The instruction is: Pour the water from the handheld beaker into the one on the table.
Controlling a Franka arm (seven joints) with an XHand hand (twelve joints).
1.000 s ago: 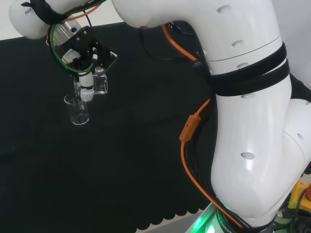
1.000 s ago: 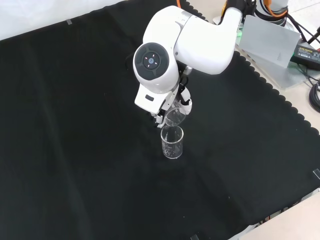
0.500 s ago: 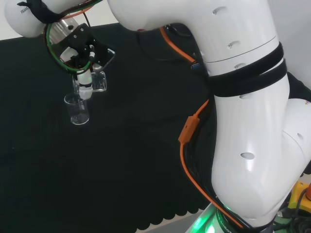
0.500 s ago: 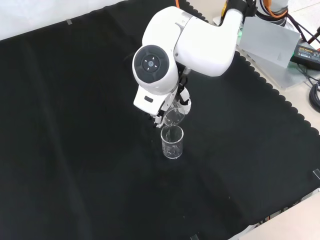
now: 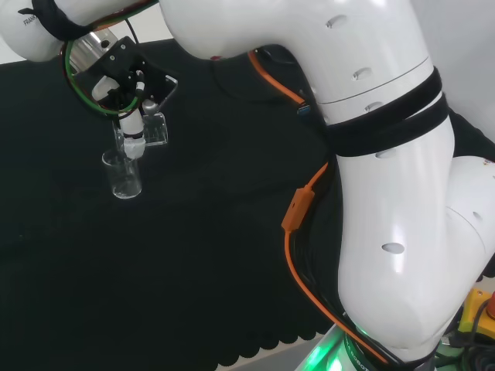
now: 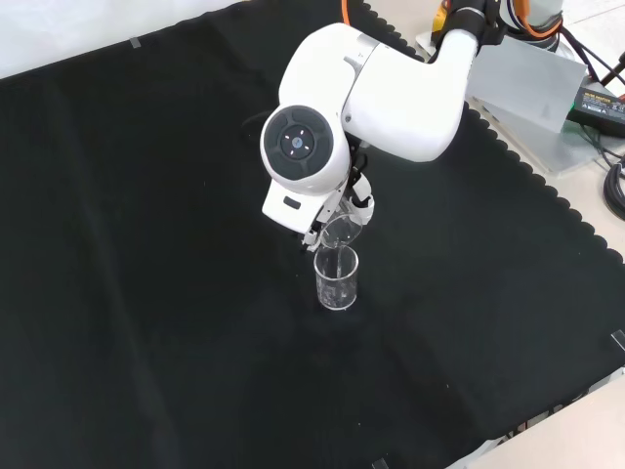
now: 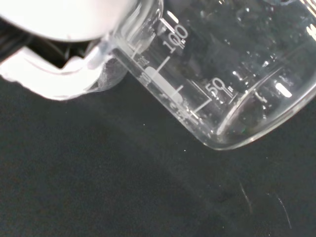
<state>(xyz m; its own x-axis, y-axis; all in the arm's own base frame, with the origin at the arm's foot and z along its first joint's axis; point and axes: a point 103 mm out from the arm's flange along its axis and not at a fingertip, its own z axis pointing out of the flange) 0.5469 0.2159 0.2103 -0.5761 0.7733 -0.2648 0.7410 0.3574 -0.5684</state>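
The hand (image 5: 128,93) is shut on a clear glass beaker (image 5: 151,131), which it holds tilted over a second clear beaker (image 5: 124,176) standing upright on the black cloth. In the front view the held beaker (image 6: 340,232) leans with its rim just above the mouth of the standing beaker (image 6: 336,279), and a thin stream seems to run between them. A big white arm link hides most of the hand there; one finger (image 6: 363,203) shows beside the glass. In the wrist view the held beaker (image 7: 227,84) is close, tipped, with printed scale marks, and a white finger (image 7: 54,81) curls beside it.
Black cloth (image 6: 146,293) covers the bench on all sides of the two beakers. The cloth's scalloped edge (image 6: 547,186) runs at the front view's right, with a grey box (image 6: 518,83) and cables beyond it. The arm's white links (image 5: 371,154) stand at the head view's right.
The hand has tipped the held beaker further over the standing one and shifted slightly left and up in the head view. The standing beaker has not moved.
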